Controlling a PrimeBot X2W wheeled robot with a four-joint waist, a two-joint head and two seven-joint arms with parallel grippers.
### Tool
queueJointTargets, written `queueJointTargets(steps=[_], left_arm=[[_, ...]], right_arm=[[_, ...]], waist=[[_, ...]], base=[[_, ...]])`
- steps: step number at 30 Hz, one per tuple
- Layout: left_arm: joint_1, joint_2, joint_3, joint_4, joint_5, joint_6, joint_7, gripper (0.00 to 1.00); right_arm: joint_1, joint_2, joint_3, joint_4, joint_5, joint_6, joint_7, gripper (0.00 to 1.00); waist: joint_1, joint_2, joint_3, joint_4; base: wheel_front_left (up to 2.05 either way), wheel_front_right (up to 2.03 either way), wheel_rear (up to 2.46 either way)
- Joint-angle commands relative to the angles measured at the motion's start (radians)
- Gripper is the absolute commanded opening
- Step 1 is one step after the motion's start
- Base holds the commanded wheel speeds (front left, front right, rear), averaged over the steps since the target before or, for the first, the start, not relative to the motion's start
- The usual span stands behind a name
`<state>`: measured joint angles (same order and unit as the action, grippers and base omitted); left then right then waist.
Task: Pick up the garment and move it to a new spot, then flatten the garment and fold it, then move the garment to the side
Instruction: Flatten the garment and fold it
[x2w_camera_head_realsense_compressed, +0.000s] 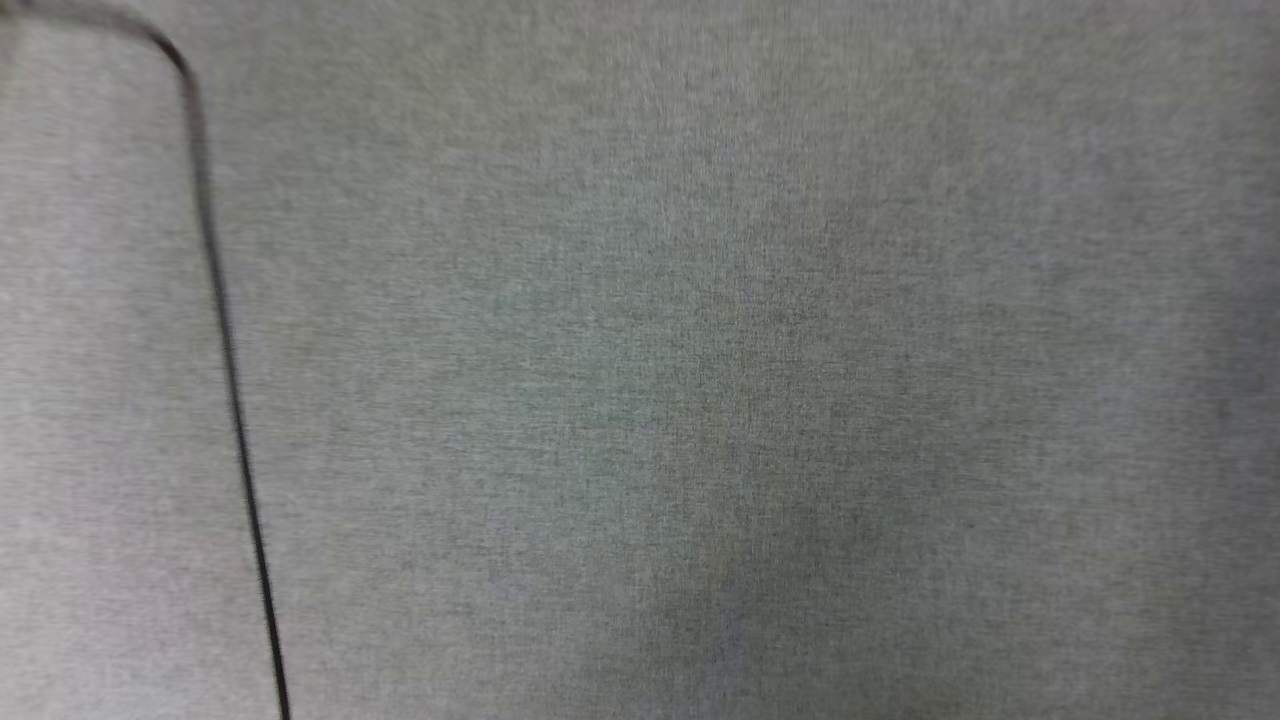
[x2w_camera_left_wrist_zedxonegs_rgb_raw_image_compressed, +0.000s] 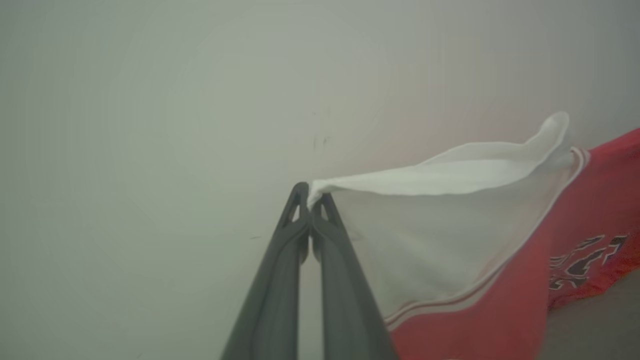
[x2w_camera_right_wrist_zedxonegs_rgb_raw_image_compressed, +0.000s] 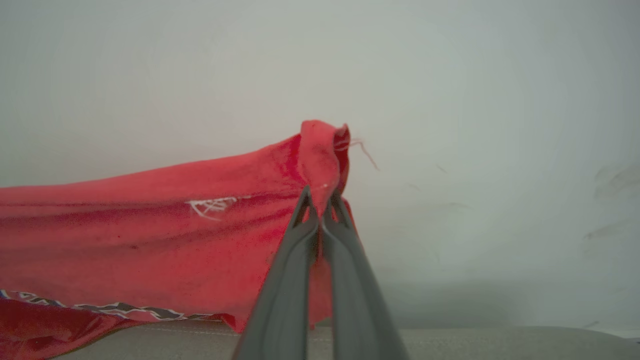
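Observation:
In the left wrist view the garment (x2w_camera_left_wrist_zedxonegs_rgb_raw_image_compressed: 500, 235) hangs stretched to the right, a white sleeve joined by striped trim to a red body with black lettering. My left gripper (x2w_camera_left_wrist_zedxonegs_rgb_raw_image_compressed: 311, 200) is shut on the tip of that white sleeve. In the right wrist view the garment (x2w_camera_right_wrist_zedxonegs_rgb_raw_image_compressed: 150, 235) is a red sheet spreading to the left, with a small white mark and black-and-white lettering near its lower edge. My right gripper (x2w_camera_right_wrist_zedxonegs_rgb_raw_image_compressed: 320, 195) is shut on a bunched red corner of it, a loose thread trailing beside it. The cloth is lifted, its lower part reaching the grey surface (x2w_camera_right_wrist_zedxonegs_rgb_raw_image_compressed: 450, 345).
In the head view, grey woven upholstery (x2w_camera_head_realsense_compressed: 700, 380) spreads across, with a dark seam (x2w_camera_head_realsense_compressed: 225, 340) curving down its left side. A pale blank wall (x2w_camera_left_wrist_zedxonegs_rgb_raw_image_compressed: 150, 125) stands behind both grippers in the wrist views.

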<state>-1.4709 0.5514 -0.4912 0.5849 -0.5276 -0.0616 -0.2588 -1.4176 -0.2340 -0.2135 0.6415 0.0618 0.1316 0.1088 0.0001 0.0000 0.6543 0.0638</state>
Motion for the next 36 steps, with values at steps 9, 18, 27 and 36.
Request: queueJointTargets(steps=[9, 18, 27, 36], left_arm=[[0.493, -0.065, -0.033, -0.188, -0.039, 0.045, -0.007, 0.0], [0.895, -0.046, -0.132, -0.333, -0.083, 0.103, 0.065, 0.0], [1.18, 0.011, -0.17, -0.467, -0.151, 0.176, 0.148, 0.0], [1.374, 0.107, -0.192, -0.643, -0.209, 0.223, 0.234, 0.0]], right_arm=[[0.321, 0.038, 0.063, 0.018, 0.112, -0.002, -0.033, 0.0], [0.694, 0.009, 0.096, -0.032, 0.272, -0.002, 0.049, 0.0], [0.969, 0.024, 0.091, -0.097, 0.426, -0.001, 0.172, 0.0], [1.169, -0.012, 0.112, -0.212, 0.523, -0.001, 0.245, 0.0]], waist=[[-0.0001, 0.0, -0.2, 0.009], [-0.0001, 0.0, -0.37, 0.008], [-0.0001, 0.0, -0.495, -0.01], [-0.0001, 0.0, -0.583, -0.012]], base=[[0.0, 0.0, 0.0], [0.0, 0.0, 0.0], [0.0, 0.0, 0.0], [0.0, 0.0, 0.0]])
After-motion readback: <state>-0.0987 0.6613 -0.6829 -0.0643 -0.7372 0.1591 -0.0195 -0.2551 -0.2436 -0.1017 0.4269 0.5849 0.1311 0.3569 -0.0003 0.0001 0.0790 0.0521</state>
